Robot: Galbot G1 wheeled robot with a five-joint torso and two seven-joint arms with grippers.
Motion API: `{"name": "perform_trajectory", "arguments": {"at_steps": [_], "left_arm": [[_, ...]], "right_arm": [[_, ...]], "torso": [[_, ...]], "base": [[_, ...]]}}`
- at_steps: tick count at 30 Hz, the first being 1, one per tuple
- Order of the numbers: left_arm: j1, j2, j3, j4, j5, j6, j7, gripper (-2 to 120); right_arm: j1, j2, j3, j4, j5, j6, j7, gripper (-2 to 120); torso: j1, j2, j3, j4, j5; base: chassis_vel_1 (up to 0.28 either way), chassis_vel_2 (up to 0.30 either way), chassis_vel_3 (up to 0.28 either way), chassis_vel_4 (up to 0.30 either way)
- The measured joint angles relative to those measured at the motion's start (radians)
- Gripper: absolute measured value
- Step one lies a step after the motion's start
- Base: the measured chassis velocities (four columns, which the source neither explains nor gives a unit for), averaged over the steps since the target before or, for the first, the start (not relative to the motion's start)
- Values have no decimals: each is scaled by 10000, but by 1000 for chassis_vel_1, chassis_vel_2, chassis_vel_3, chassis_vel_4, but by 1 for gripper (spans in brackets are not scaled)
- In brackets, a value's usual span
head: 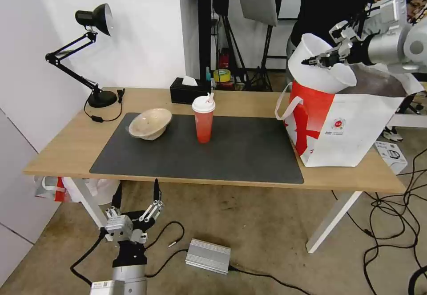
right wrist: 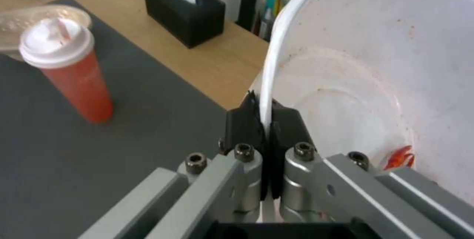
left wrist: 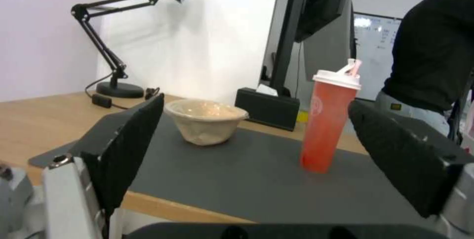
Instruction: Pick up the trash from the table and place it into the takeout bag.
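My right hand grips the white bowl's rim, tilted directly above the takeout bag's open mouth. My left hand hangs released above the level of the surface, nearer the beige bowl and red cup.

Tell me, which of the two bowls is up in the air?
The large white round bowl, pinched by its rim in the right end effector above the takeout bag. The shallow beige paper-pulp bowl sits on the dark mat.
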Motion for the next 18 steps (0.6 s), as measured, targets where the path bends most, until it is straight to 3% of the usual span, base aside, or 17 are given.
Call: {"name": "perform_trajectory", "arguments": {"at_steps": [6,9,13,18], "left_arm": [[16,21,-31,-27,0,0,-2,100],[30,18,-34,-31,0,0,-5,100],[142,41,-7,-158,2,0,-6,100],[134,36,-29,-154,-1,0,-6,100]], "right_arm": [[-615,-119,516,104,-223,6,-62,0],[-705,-147,613,157,-252,5,-72,7],[-725,-170,660,258,-357,5,-63,27],[-745,-192,653,326,-456,5,-23,43]], "torso": [[-1,0,0,0,0],[0,0,0,0,1],[-1,0,0,1,0],[0,0,0,0,0]], "base": [[0,0,0,0],[0,0,0,0],[0,0,0,0],[0,0,0,0]]}}
